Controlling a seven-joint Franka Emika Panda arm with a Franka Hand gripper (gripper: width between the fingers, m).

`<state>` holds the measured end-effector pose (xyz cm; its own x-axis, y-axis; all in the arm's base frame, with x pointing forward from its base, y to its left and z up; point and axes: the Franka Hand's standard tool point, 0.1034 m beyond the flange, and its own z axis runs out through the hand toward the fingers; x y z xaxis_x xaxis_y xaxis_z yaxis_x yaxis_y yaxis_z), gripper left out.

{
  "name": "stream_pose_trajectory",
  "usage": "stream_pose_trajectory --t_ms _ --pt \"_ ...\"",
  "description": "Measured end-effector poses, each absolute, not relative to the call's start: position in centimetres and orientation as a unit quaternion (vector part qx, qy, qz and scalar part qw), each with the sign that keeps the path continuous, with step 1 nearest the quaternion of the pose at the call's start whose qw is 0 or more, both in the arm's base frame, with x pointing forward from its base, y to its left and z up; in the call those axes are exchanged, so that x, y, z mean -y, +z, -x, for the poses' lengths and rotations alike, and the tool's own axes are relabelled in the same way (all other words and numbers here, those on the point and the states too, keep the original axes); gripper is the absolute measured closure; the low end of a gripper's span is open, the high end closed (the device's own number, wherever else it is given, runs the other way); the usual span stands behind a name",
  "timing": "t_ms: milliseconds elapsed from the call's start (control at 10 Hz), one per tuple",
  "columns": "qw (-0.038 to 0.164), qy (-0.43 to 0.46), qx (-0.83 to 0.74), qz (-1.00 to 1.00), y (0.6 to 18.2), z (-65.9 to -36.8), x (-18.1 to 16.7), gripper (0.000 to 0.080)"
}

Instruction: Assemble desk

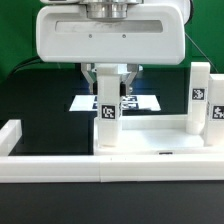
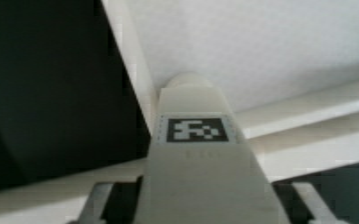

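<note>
Stood mid-assembly, with the two-finger gripper closed on the upper part of a white square plastic block leg bearing a small black-and-white tag. Looked, as a judgement, like the fitting of this leg into the wide flat rimmed white tabletop panel, which lay on the black table just behind the long low white border wall. Held upright, lower end at or just above the panel near its corner toward the exterior view's left; actual contact could not be told. Two more white tagged legs stood upright at the panel's side toward the exterior view's right. Behind, partly hidden by the arm, lay the marker board.

Called next, probably, for seating the held leg squarely in its corner and turning or pressing it home without tilting.

Smooth, matt, hard-looking plastic throughout; sharp-edged square leg section, flat faces, thin raised rim on the panel. In the wrist view, leg centred between grey fingers, tag crisp, pale panel beyond.
</note>
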<state>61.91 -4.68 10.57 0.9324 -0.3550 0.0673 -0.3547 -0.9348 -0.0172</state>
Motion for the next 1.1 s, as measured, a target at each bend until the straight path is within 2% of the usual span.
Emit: stream_pose_trajectory --t_ms 400,600,700,800,900,1000,1100 --pt "0.008 -0.034 -0.332 0.943 10.53 -61.90 4.62 0.0512" --pt "0.018 -0.031 -0.437 0.898 10.50 -61.89 4.73 0.0512" --pt "0.018 -0.031 -0.439 0.898 10.51 -61.89 4.74 0.0512" --pt "0.018 -0.031 -0.432 0.901 10.50 -61.89 4.71 0.0466" --pt "0.017 -0.031 -0.413 0.910 10.50 -61.88 4.77 0.0318" --pt "0.016 -0.031 -0.399 0.916 10.48 -61.93 5.01 0.0318" --pt "0.013 -0.032 -0.376 0.926 10.36 -61.95 4.92 0.0192"
